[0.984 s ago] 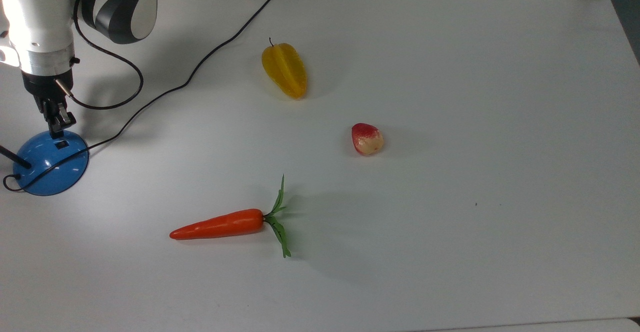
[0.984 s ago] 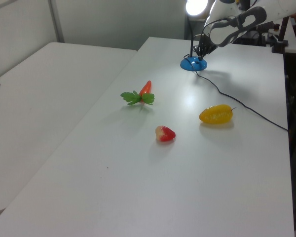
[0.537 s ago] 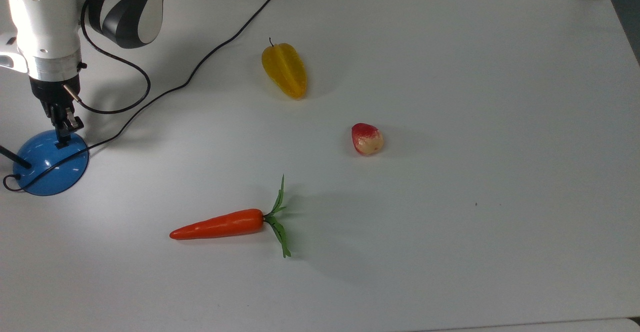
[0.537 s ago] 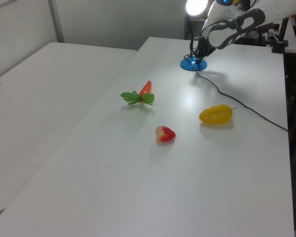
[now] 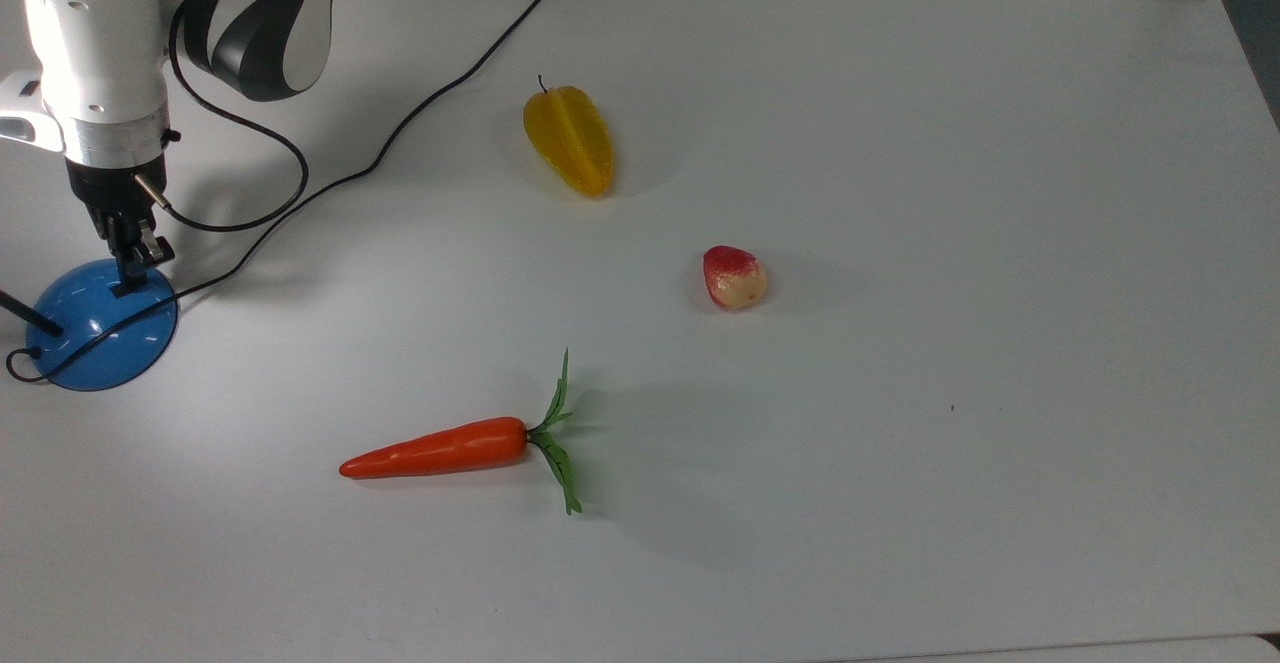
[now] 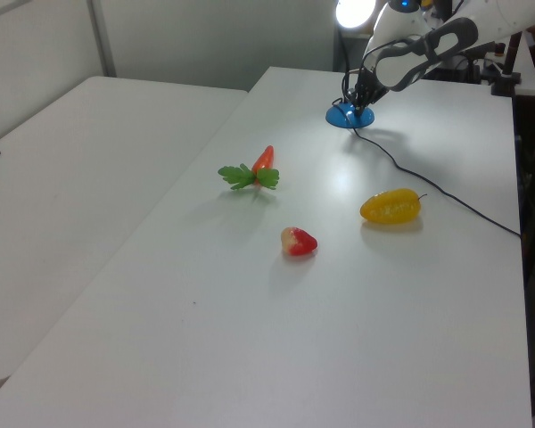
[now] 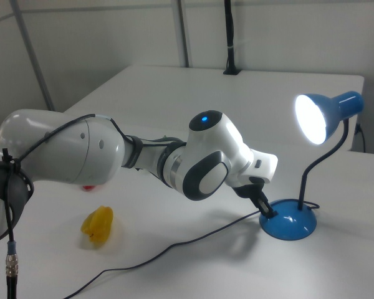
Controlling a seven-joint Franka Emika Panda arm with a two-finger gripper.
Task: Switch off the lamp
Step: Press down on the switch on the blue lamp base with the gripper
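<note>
Top view: the gripper [image 5: 133,261], fingers pressed together, points down, its tips on the lamp [image 5: 100,328] base directly below it. Left view: the bulb shines above the gripper [image 6: 360,98]. Right view: the lit shade hangs above the gripper [image 7: 266,209].

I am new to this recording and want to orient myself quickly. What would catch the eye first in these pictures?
First the lit lamp: its blue head shines brightly at the right view's right, and the gripper rests its tip on the blue base at the top view's left edge. Next come the bright toy foods on the white table: a carrot near the front, a yellow starfruit farther back, and a red fruit between them, further to the top view's right.
</note>
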